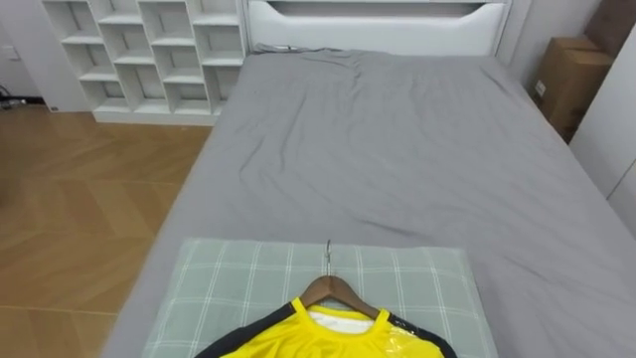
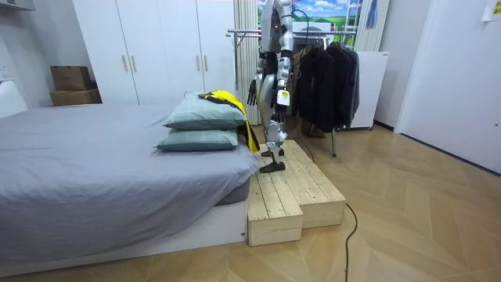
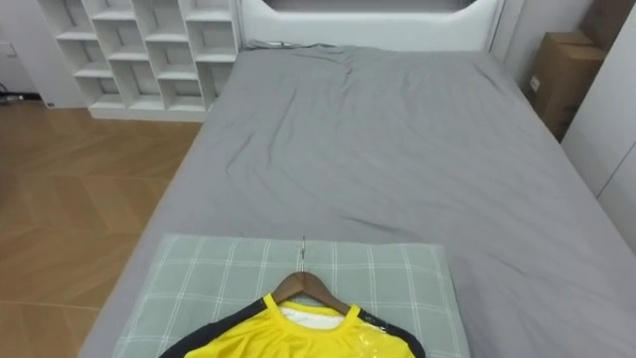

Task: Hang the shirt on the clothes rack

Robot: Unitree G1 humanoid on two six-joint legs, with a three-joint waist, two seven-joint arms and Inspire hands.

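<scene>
Robot stood on the wooden step platform (image 2: 291, 186) at the pillow end of the bed (image 1: 397, 149), facing along it toward the far headboard. The clothes rack (image 2: 249, 33) with dark garments (image 2: 325, 78) was behind it.

Task item: the yellow shirt (image 1: 328, 340), already on a wooden hanger (image 1: 333, 290). It lay flat on the checked pillow (image 1: 229, 283), the top one of two stacked at the near end of the bed. In the room view part of the shirt draped over the pillow edge nearest the robot.

Hands: both arms hung at the robot's sides.
- Right hand (image 2: 253, 92): a little forward, toward the pillows; fingers loosely straight, nothing held.
- Left hand (image 2: 282, 98): against the body on the camera side; too small to tell how it was set.

Key relation:
- The shirt lay ahead of both hands, roughly on the robot's midline.
- The hanger bar ran left to right across the robot.
- The metal hook (image 1: 329, 257) pointed straight away, to the far side of the collar.
- Neither hand was clearly nearer sideways; the right looked slightly closer because it hung forward.

Judgement: the coming reach would go forward past the collar to take the hanger at its neck, then turn back to the rack.
</scene>
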